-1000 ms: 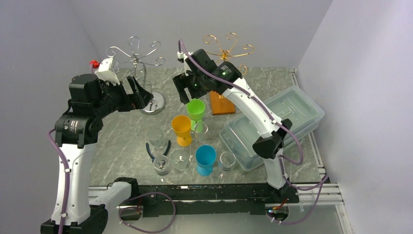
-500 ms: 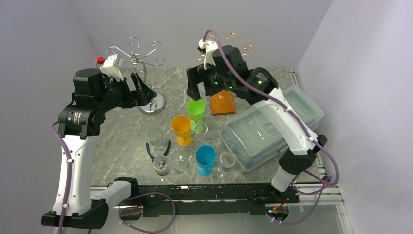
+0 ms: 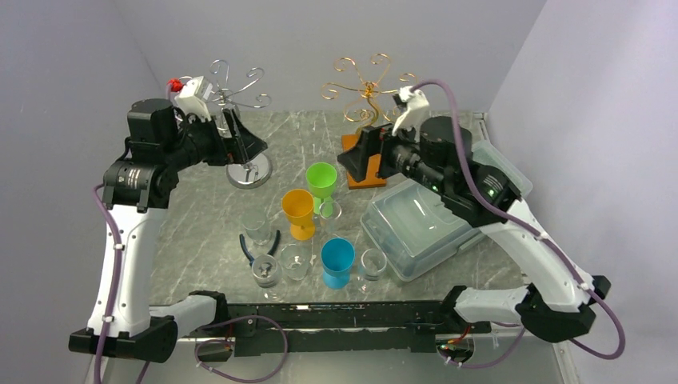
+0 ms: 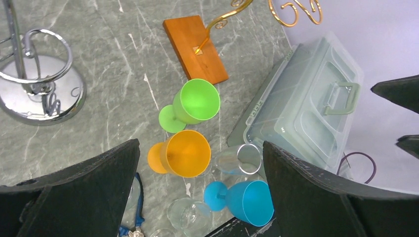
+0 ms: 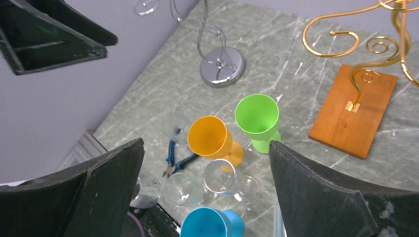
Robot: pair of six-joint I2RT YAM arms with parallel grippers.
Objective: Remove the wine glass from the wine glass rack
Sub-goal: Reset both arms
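Note:
A silver wine glass rack (image 3: 250, 170) stands at the back left and also shows in the left wrist view (image 4: 42, 94) and the right wrist view (image 5: 222, 66). No wine glass hangs from it; a curl of its wire (image 5: 146, 6) shows at the top of the right wrist view. My left gripper (image 3: 240, 142) is open and empty, raised right beside the rack's stem; in the left wrist view (image 4: 200, 158) nothing lies between its jaws. My right gripper (image 3: 360, 152) is open and empty in front of the gold rack (image 3: 368, 80), as its wrist view (image 5: 205, 153) shows.
Green (image 3: 321, 180), orange (image 3: 298, 210) and blue (image 3: 337, 260) goblets stand mid-table among several clear glasses (image 3: 294, 260). Blue pliers (image 3: 249, 248) lie at the front left. The gold rack's wooden base (image 5: 353, 111) is behind them. A clear lidded box (image 3: 448, 208) sits at the right.
My right arm has swung right and back, from above the green goblet to in front of the gold rack's base. My left gripper has risen and moved closer to the silver rack.

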